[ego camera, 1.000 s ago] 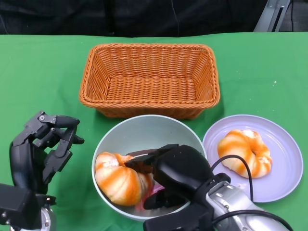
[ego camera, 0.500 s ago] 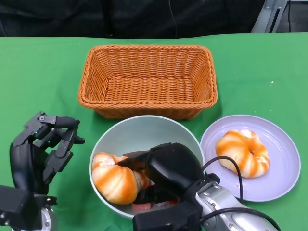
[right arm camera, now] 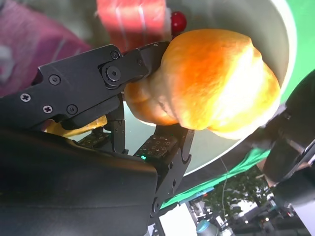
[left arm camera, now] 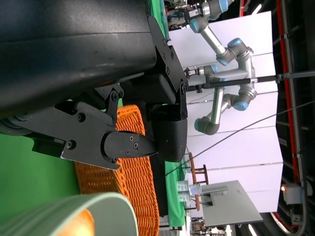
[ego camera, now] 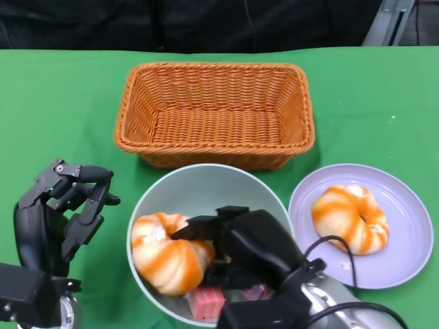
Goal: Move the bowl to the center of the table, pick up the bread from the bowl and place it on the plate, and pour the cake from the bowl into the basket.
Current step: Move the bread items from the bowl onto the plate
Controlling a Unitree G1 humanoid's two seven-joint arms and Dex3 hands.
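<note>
Two black hands are ours, and each one is doing something different. Our right hand (ego camera: 236,250) reaches into the pale green bowl (ego camera: 206,181) that sits in the middle of the green table (ego camera: 62,103), just in front of the basket (ego camera: 214,113). Its fingers (right arm camera: 93,81) are closed around the orange and white bread (ego camera: 168,250) that lies on the left side of the bowl. In the right wrist view we see one finger pressed on one side of the bread and more fingers under it, so the bread is pinched between them. We cannot tell if the bread is lifted off the bowl's bottom.

Just beside the bread, at the near edge of the bowl, lies a small pink cake (ego camera: 206,301) with pale stripes. Our right hand is right above it and hides part of it.

Our left hand (ego camera: 65,205) is off to the left of the bowl, above the green table. It holds nothing, and its fingers are bent but apart.

To the right of the bowl sits a light purple plate (ego camera: 405,240). Another orange and white bread (ego camera: 350,218) lies on it. The woven basket is orange-brown.
</note>
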